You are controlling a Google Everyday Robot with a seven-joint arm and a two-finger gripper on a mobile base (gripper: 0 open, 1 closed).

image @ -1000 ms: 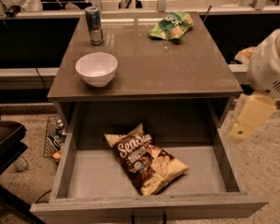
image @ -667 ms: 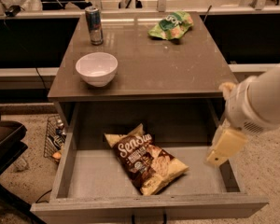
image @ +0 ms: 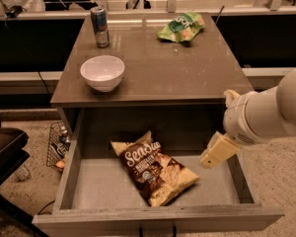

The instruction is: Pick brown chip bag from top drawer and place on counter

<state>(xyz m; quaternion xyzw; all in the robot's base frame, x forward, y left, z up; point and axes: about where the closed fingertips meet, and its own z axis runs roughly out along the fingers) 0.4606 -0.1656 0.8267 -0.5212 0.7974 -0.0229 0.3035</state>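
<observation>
GRIPPER: over top drawer, right side, fully open | brown chip bag: flat, mid-drawer | RISK: glossy film slips; right-wall collision

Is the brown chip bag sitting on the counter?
No, the brown chip bag lies in the top drawer, with the gripper above the drawer's right side, not touching the bag.

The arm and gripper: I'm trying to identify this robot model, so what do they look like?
The arm is a thick, smooth, rounded white shell, with no cables or markings visible. The gripper, over the right side of the drawer, is a pale cream-yellow, blocky, angular piece.
</observation>
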